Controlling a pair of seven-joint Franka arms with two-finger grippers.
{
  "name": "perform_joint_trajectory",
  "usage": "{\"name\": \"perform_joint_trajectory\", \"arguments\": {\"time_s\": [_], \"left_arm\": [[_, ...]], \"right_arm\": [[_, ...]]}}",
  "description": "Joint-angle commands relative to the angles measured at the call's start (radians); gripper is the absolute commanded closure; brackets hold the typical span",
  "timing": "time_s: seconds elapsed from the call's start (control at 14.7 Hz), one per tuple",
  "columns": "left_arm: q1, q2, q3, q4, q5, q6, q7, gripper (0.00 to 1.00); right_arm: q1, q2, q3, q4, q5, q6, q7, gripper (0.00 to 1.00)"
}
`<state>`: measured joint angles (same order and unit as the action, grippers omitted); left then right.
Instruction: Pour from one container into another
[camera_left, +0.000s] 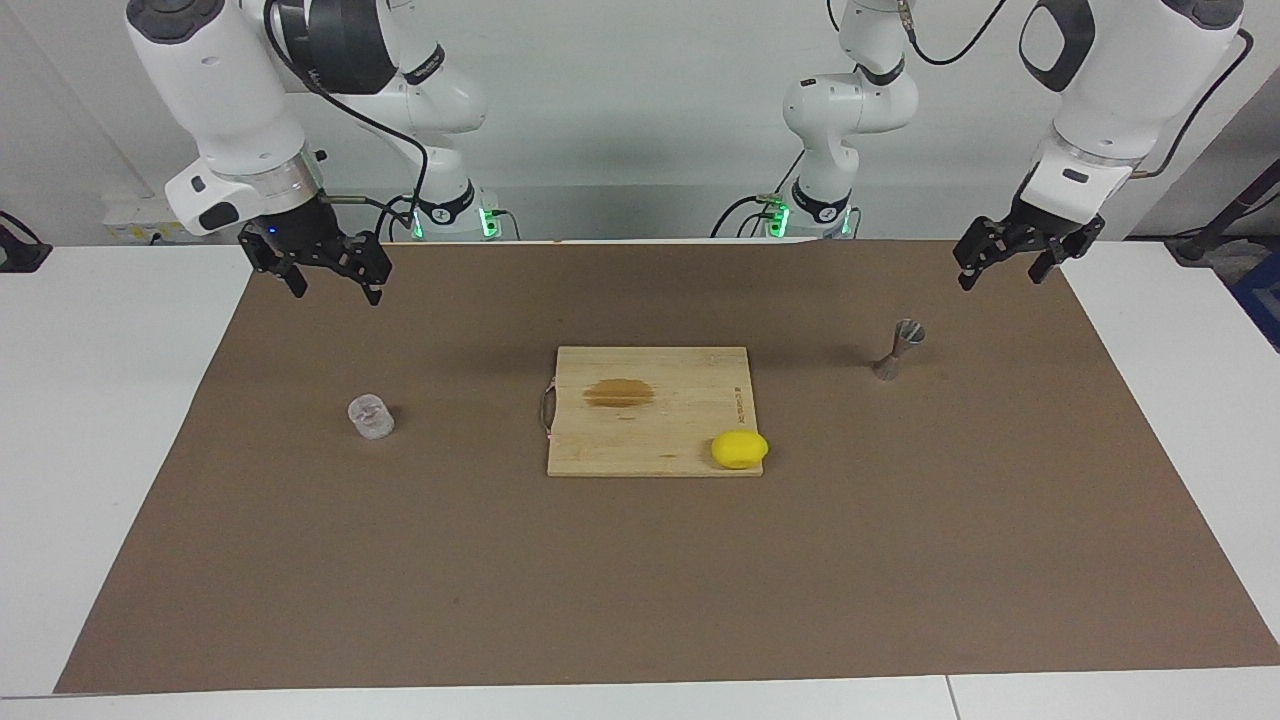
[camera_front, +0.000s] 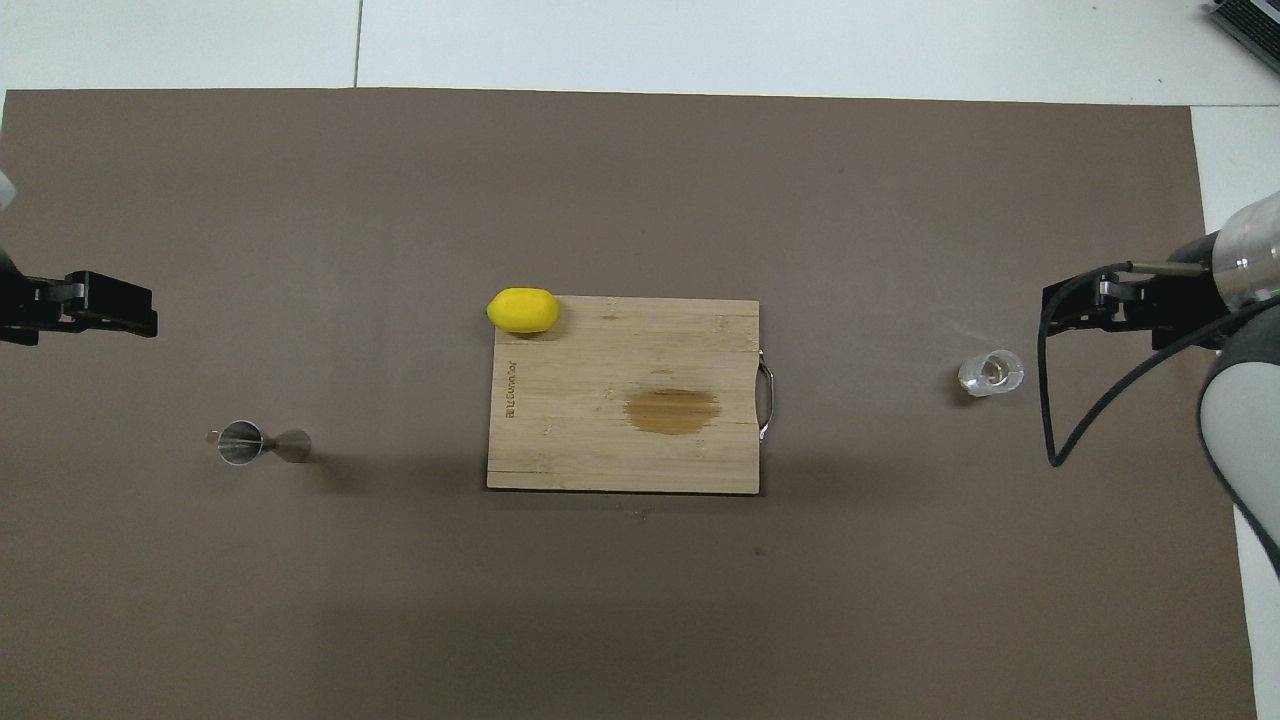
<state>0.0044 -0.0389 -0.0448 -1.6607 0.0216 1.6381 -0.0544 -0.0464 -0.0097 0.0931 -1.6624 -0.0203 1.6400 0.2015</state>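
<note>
The left gripper (camera_left: 1028, 258) hangs in the air at the upper right of the facing view, jaws spread apart and holding nothing, over the brown mat (camera_left: 640, 560) near its edge. Below it in that frame, the metal jigger (camera_left: 897, 350) stands upright on the mat, well apart from the gripper.

The right gripper (camera_left: 328, 270) hangs at the upper left of the facing view, jaws likewise spread and holding nothing. Below it, the glass cup (camera_left: 371, 417) stands upright on the mat, apart from the gripper.

At the centre of the frame, a wooden cutting board (camera_left: 650, 400) lies flat on the mat between cup and jigger. A lemon (camera_left: 739, 449) rests on the board's lower right corner. The mat covers the white tabletop (camera_left: 100, 400).
</note>
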Motion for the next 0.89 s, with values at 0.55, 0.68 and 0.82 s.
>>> {"name": "perform_joint_trajectory", "arguments": {"time_s": [0.55, 0.68, 0.82], "left_arm": [[-0.006, -0.019, 0.008, -0.019, -0.006, 0.012, -0.004, 0.00], [-0.006, -0.019, 0.008, -0.019, -0.006, 0.012, -0.002, 0.00], [-0.004, -0.021, 0.008, -0.022, -0.006, 0.012, 0.002, 0.00]], "right_arm": [[-0.013, -0.009, 0.004, 0.000, 0.028, -0.014, -0.028, 0.00], [-0.015, -0.009, 0.004, 0.000, 0.028, -0.014, -0.028, 0.00], [-0.015, -0.009, 0.004, 0.000, 0.028, -0.014, -0.028, 0.00]]}}
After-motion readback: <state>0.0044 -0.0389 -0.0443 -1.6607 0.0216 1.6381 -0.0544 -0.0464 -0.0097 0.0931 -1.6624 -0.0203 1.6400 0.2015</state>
